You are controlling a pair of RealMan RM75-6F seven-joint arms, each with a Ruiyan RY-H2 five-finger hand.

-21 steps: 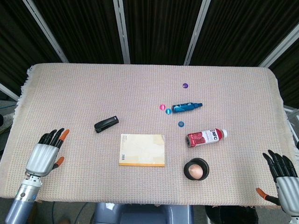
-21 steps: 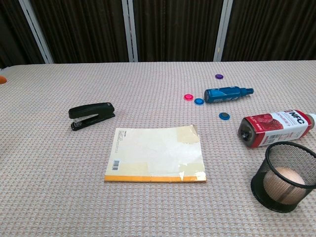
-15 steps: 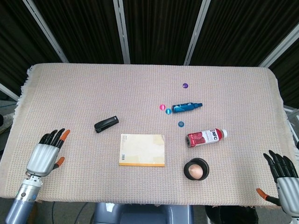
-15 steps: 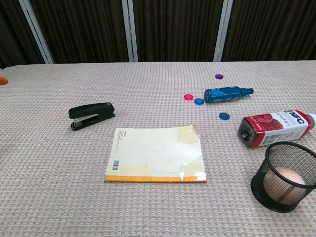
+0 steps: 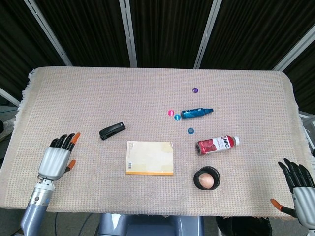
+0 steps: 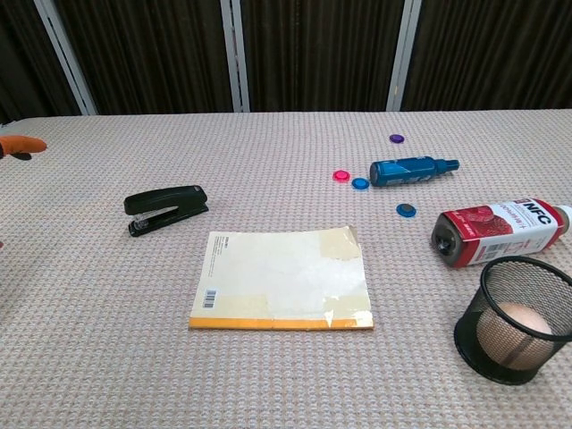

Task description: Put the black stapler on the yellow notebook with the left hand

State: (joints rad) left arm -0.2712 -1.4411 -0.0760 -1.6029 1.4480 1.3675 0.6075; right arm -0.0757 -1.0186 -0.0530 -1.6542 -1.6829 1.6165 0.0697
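The black stapler lies flat on the table cloth, up and to the left of the yellow notebook. My left hand hovers near the table's front left, fingers spread and empty, a good way left and below the stapler. Only an orange fingertip of it shows at the chest view's left edge. At the front right corner my right hand hovers open, far from both objects.
A blue bottle lies beside pink, blue and purple discs. A red NFC bottle lies right of the notebook. A black mesh cup holds an egg-like ball.
My left hand has moved right and slightly toward the stapler; its fingertip now shows further into the chest view. The right hand has not moved. Objects are unmoved.
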